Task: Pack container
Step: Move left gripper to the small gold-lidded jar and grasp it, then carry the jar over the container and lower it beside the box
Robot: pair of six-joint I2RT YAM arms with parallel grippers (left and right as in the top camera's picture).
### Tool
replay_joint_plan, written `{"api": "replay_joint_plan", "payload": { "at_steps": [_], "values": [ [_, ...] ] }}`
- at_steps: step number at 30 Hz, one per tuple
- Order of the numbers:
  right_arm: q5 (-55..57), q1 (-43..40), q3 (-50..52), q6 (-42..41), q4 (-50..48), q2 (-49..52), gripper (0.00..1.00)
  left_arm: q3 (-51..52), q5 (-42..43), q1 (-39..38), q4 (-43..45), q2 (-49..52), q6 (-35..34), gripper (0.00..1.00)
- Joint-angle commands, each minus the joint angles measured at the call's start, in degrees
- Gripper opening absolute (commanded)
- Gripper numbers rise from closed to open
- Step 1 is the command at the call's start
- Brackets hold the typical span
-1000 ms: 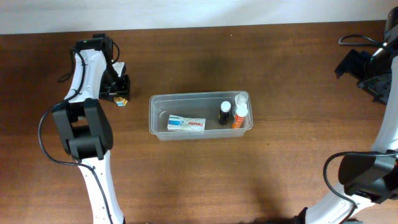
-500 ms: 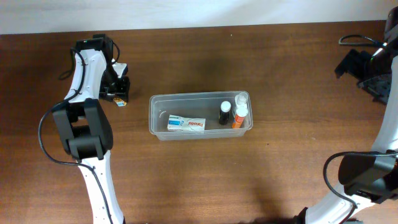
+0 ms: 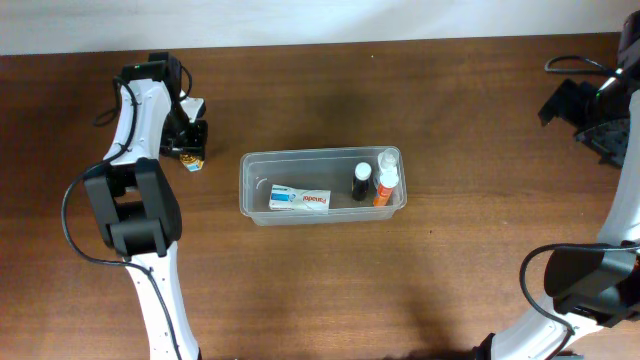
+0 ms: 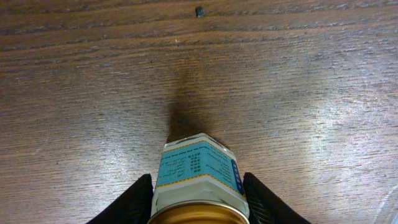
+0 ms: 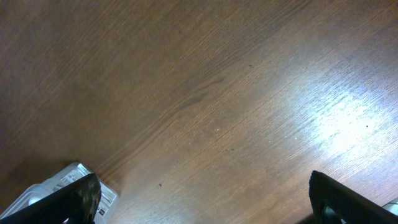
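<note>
Far left, my left gripper [image 3: 190, 146] is down at the table [image 3: 330, 290], and on the wrist view both fingers [image 4: 134, 202] are closing on the sides of a small jar [image 4: 198, 163] with a blue label and gold lid, but it's not gripped yet. Moving across, the container [image 3: 246, 190] sits mid-table, well apart from that jar. Inside it I see a Panadol box [image 3: 299, 199] lying flat at the left, then a black bottle [image 3: 361, 182], an orange bottle [image 3: 383, 187] and a clear bottle [image 3: 388, 160] at the right end. Far right, my right gripper [image 5: 202, 186] hangs above bare wood, jaws spread wide, holding nothing.
</note>
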State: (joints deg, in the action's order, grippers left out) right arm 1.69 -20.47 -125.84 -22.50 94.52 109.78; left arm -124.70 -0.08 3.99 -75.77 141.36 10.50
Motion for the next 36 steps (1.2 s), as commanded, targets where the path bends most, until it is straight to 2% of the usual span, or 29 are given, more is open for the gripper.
{"api": "replay_joint_plan", "payload": {
  "at_steps": [1, 13, 19, 27, 36],
  "values": [
    [0.50, 0.15, -0.70, -0.28, -0.02, -0.37, 0.98, 0.55, -0.33, 0.20, -0.11, 1.20, 0.76, 0.45],
    [0.50, 0.15, -0.70, -0.31, -0.02, -0.37, 0.98, 4.57, -0.17, 0.09, 1.03, 1.20, 0.76, 0.45],
    [0.50, 0.13, -0.70, -0.28, -0.02, -0.37, 0.98, 4.57, -0.17, 0.09, 1.22, 1.20, 0.74, 0.30],
    [0.50, 0.15, -0.70, -0.31, -0.02, -0.37, 0.98, 4.52, -0.22, 0.09, 1.36, 1.20, 0.04, 0.27],
    [0.48, 0.15, -0.70, -0.31, -0.02, -0.37, 0.98, -3.72, 1.05, 0.04, -5.79, 1.18, -1.88, 0.27]
  ]
}}
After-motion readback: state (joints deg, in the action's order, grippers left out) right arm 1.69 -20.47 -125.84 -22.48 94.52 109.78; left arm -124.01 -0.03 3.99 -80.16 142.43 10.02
